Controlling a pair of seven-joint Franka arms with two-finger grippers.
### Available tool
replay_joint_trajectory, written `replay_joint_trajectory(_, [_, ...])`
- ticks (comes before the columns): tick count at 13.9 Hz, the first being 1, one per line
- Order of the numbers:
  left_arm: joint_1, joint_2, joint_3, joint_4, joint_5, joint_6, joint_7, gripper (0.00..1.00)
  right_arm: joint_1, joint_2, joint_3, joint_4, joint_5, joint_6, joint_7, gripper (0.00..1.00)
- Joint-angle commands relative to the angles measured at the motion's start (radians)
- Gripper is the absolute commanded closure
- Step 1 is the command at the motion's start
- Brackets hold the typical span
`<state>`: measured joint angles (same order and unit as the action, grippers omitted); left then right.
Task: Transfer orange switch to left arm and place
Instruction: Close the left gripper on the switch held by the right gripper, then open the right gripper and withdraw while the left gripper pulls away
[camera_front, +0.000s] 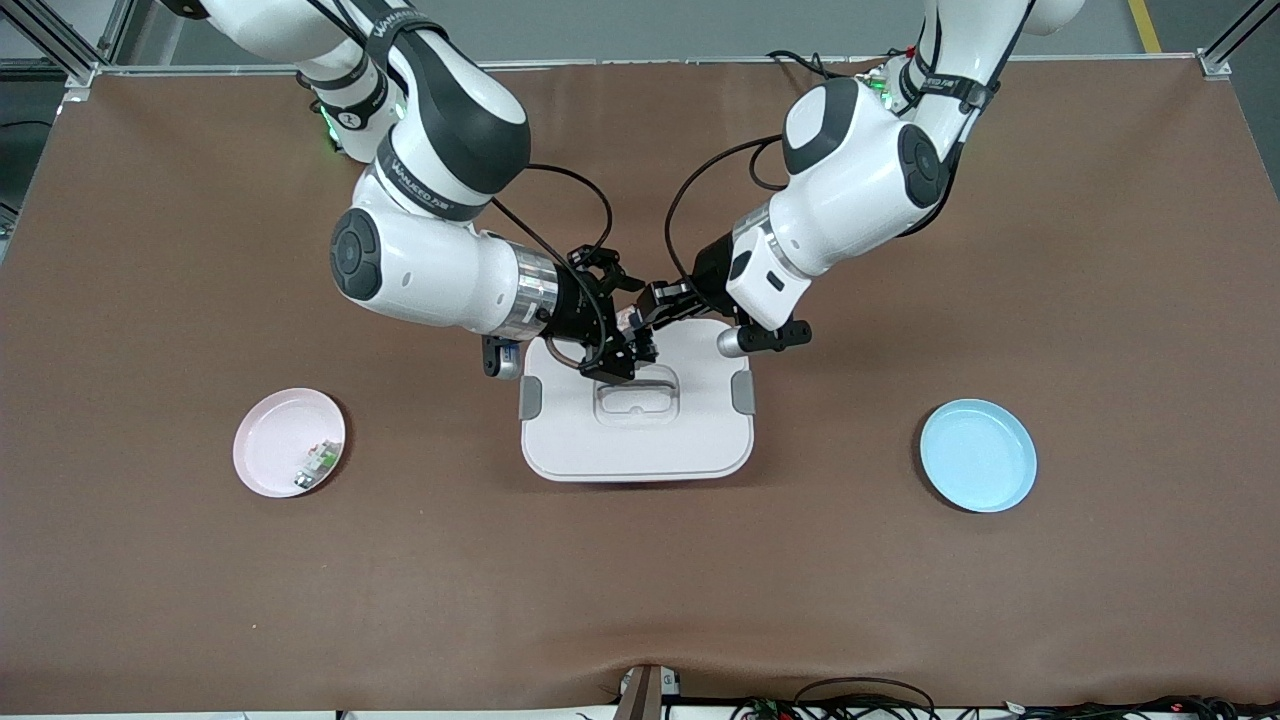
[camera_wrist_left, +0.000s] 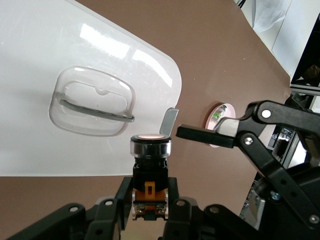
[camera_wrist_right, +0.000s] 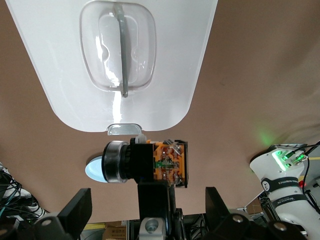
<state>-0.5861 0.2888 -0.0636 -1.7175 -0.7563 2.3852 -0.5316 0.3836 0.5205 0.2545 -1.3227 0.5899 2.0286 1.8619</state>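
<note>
The orange switch (camera_front: 627, 321) hangs in the air over the box (camera_front: 636, 440), above the end of its lid that lies farther from the front camera. My left gripper (camera_wrist_left: 150, 194) is shut on the switch's black and orange body (camera_wrist_left: 149, 186), with the round face (camera_wrist_left: 150, 137) pointing away from the wrist. My right gripper (camera_wrist_right: 149, 198) is open, its two fingers standing wide on either side of the switch (camera_wrist_right: 150, 162) without touching it. In the front view the left gripper (camera_front: 648, 303) and right gripper (camera_front: 624, 318) meet tip to tip over the lid.
The box's recessed handle (camera_front: 637, 398) lies just below the grippers. A pink plate (camera_front: 262, 442) holding a small green-and-white component (camera_front: 318, 463) sits toward the right arm's end. A blue plate (camera_front: 978, 455) sits toward the left arm's end.
</note>
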Motion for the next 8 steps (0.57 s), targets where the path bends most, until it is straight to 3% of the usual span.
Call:
replay_joint_trajectory(1, [-0.003, -0.007, 0.001, -0.004, 0.009, 0.008, -0.018, 0.98, 0.000, -0.014, 0.000, -0.006, -0.007, -0.002, 0.022, 0.00])
replay_joint_trajectory(8, [0.000, -0.007, 0.001, -0.005, 0.009, 0.006, -0.016, 0.98, -0.011, -0.014, -0.003, -0.007, -0.073, -0.011, -0.050, 0.00])
